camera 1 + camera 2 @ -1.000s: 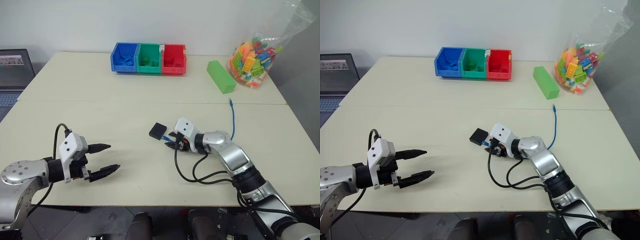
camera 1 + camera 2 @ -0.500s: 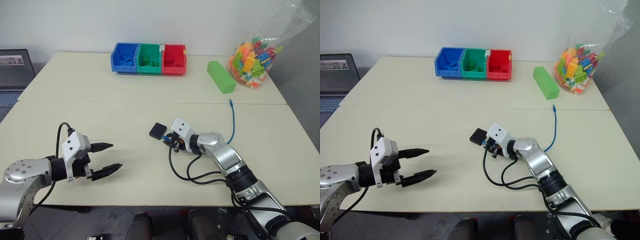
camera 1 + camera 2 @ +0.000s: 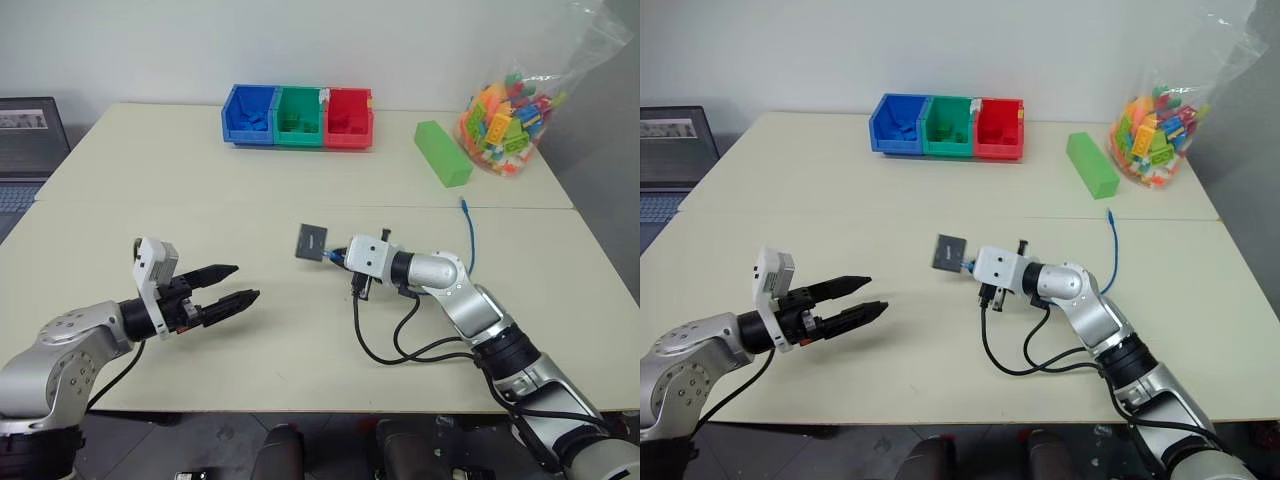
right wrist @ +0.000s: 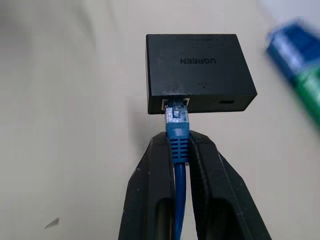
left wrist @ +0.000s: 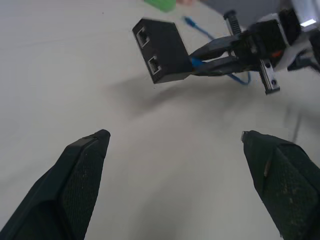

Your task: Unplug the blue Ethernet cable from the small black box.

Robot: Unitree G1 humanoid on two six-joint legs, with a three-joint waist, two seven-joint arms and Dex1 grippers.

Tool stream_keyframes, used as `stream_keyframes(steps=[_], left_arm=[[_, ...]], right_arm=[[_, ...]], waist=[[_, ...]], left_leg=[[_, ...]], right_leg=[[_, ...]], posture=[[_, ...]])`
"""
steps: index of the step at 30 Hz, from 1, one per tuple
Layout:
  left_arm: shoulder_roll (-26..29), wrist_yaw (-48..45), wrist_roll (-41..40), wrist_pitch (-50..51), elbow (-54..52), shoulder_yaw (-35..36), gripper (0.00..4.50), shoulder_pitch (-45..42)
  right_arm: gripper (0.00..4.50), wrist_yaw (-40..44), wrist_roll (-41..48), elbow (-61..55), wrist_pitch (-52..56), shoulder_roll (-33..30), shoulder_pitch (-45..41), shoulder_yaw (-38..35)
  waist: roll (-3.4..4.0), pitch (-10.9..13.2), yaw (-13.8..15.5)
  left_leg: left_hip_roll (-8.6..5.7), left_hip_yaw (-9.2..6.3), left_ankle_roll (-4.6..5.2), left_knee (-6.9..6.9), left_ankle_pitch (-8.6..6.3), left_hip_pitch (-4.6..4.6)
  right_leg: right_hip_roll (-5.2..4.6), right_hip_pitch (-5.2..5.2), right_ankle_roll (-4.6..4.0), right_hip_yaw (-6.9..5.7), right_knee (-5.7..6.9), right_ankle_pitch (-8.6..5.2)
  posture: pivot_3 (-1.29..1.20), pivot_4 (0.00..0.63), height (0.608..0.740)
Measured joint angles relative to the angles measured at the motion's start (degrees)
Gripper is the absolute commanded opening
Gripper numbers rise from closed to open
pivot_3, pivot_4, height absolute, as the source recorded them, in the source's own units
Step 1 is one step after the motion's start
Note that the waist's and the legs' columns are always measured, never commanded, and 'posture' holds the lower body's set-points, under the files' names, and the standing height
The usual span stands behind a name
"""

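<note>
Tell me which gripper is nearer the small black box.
Right. The right gripper pinches the blue Ethernet cable right at the small black box; the left gripper hovers open, well apart.

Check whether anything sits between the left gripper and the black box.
Nothing visible does. The open left gripper faces the black box across bare table. The box hangs off the table on the blue cable, which the right gripper pinches.
</note>
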Motion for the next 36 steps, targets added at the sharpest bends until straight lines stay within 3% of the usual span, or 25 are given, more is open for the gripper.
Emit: stream_keyframes(steps=[5, 16, 19, 32, 36], left_arm=[[-1.6, 1.8, -5.9, 5.9, 2.0, 0.1, 4.5, -5.5], [-2.4, 1.4, -7.4, 8.5, 4.1, -2.1, 4.5, -9.6], [-2.1, 0.0, -6.9, 8.5, 4.1, -3.5, 4.0, -9.6], [-2.0, -3.8, -6.0, 8.3, 5.5, -5.2, 1.02, -11.5], [-2.0, -4.7, -5.8, 8.2, 5.7, -5.3, 0.8, -11.6]], right_arm=[[0.13, 0.1, -2.6, 0.1, -13.7, -0.7, -0.7, 1.4], [0.12, 1.8, -3.2, 0.2, -19.7, -0.9, -1.1, 1.4], [0.12, 2.3, -3.3, 0.2, -19.8, -1.0, -1.1, 1.4], [0.12, 2.2, -4.8, 1.0, -20.2, -1.0, -1.2, 1.3], [0.12, 2.0, -5.3, 1.1, -20.4, -0.9, -1.2, 1.3]], waist=[[0.0, 0.0, 0.0], [0.0, 0.0, 0.1], [0.0, 0.0, 0.1], [0.0, 0.0, 0.2], [0.0, 0.0, 0.2]], left_leg=[[-0.04, -0.04, -0.02, 0.02, 0.01, 0.06], [-0.05, -0.06, -0.03, 0.06, 0.01, 0.1], [-0.06, -0.06, -0.03, 0.06, 0.02, 0.1], [-0.06, -0.05, -0.03, 0.06, 0.02, 0.1], [-0.06, -0.06, -0.03, 0.06, 0.01, 0.1]], right_leg=[[0.0, 0.13, -0.01, -0.02, 0.02, 0.01], [-0.03, 0.2, -0.02, -0.01, 0.02, 0.01], [-0.03, 0.2, -0.02, -0.01, 0.02, 0.01], [-0.03, 0.2, -0.02, -0.01, 0.02, 0.01], [-0.03, 0.2, -0.02, -0.01, 0.02, 0.01]], posture=[[0.0, 0.15, 0.74], [0.0, 0.15, 0.74], [0.0, 0.15, 0.74], [0.0, 0.15, 0.74], [0.0, 0.15, 0.74]])
